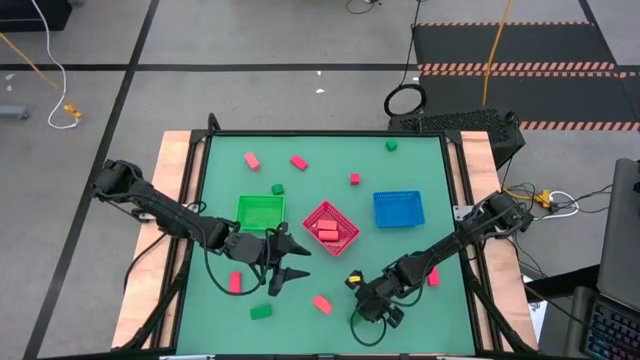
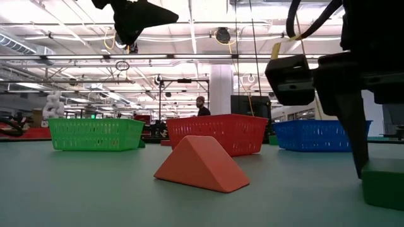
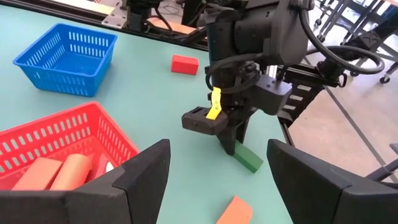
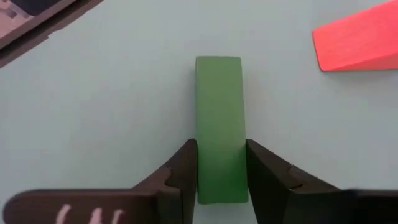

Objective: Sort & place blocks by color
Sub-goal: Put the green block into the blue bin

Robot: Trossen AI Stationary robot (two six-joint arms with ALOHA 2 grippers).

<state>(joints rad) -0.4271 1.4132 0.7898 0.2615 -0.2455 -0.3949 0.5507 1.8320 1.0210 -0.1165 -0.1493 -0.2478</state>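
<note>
Green bar block [image 4: 219, 124] — right hand [image 4: 220, 177] apparently pinching it — unlabelled.

Three square plastic mesh baskets stand in a row across the table's middle: the green mesh basket [image 1: 260, 211] on the left, the red mesh basket [image 1: 331, 228] in the centre with salmon-pink blocks [image 1: 328, 230] inside, the blue mesh basket [image 1: 399, 209] on the right. A dark green bar block [image 4: 219, 127] lies between the right gripper's [image 4: 221, 168] fingers, near a salmon-pink wedge block [image 1: 322, 304].
</note>
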